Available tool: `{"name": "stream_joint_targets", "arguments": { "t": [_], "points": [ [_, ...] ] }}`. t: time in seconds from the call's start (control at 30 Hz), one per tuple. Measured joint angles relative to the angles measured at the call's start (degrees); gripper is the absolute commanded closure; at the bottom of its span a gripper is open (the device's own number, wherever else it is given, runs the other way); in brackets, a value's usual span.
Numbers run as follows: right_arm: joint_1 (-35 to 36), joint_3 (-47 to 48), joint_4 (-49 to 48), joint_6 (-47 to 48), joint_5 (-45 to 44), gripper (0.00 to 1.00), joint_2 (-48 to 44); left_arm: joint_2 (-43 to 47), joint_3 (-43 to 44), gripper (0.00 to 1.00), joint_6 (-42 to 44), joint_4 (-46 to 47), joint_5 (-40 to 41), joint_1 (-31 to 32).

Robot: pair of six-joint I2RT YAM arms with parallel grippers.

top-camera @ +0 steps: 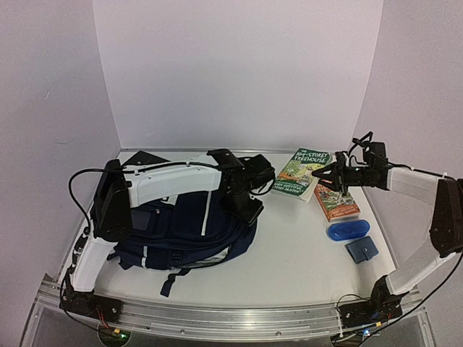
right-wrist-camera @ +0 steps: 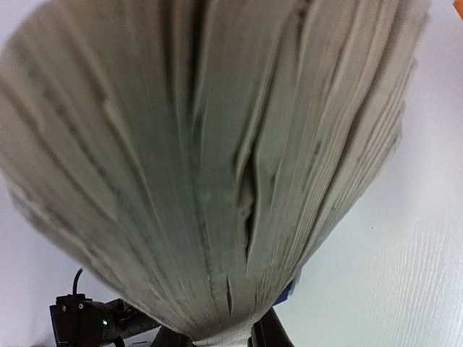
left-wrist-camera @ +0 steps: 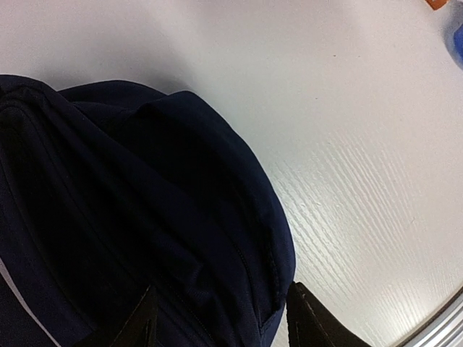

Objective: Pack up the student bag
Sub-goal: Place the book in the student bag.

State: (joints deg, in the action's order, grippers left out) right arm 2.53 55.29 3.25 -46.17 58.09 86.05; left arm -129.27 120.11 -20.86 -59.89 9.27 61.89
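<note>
The student bag [top-camera: 181, 228], navy with white stripes, lies on the left half of the table. My left gripper [top-camera: 250, 208] is at its right-hand edge. In the left wrist view the two dark fingers stand either side of a thick fold of the bag's navy fabric [left-wrist-camera: 181, 217], which fills the gap of the gripper [left-wrist-camera: 221, 327]. My right gripper [top-camera: 331, 178] is shut on the right edge of a green-covered book [top-camera: 304, 173], tilted up off the table. In the right wrist view the book's fanned grey pages [right-wrist-camera: 217, 159] fill the frame above the gripper [right-wrist-camera: 217, 340].
An orange book [top-camera: 337, 202] lies under the right gripper. A blue oblong case [top-camera: 347, 230] and a small blue pouch [top-camera: 361, 249] lie in front of it. White walls close the back and sides. A metal rail [top-camera: 231, 318] runs along the near edge.
</note>
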Motion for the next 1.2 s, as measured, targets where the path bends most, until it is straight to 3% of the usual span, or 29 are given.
{"name": "stream_joint_targets", "arguments": {
  "t": [0.47, 0.57, 0.8, 0.97, 1.1, 1.2],
  "points": [
    [0.0, 0.0, 7.3, 6.1, -1.6, 1.00, -0.8, -7.3, 8.0, 0.40, 0.6, -6.9, 6.1, 0.8],
    [0.0, 0.0, 7.4, 6.3, -1.6, 1.00, -0.8, -8.6, 8.9, 0.51, 1.0, -8.9, 8.3, 1.1],
    [0.0, 0.0, 7.6, 6.8, -1.7, 1.00, -0.8, -10.0, 9.9, 0.97, 1.0, -11.7, 12.0, 1.5],
    [0.0, 0.0, 7.6, 7.3, -1.6, 1.00, -0.8, -7.6, 7.8, 1.00, -0.3, -10.9, 11.2, 1.5],
    [0.0, 0.0, 7.8, 7.4, -1.1, 1.00, -1.1, -0.3, 0.6, 0.94, -0.4, -8.0, 7.9, 1.0],
    [0.0, 0.0, 7.8, 7.5, -0.1, 1.00, -1.4, 6.2, -3.5, 0.97, -0.5, -6.8, 5.0, 0.1]
  ]
}}
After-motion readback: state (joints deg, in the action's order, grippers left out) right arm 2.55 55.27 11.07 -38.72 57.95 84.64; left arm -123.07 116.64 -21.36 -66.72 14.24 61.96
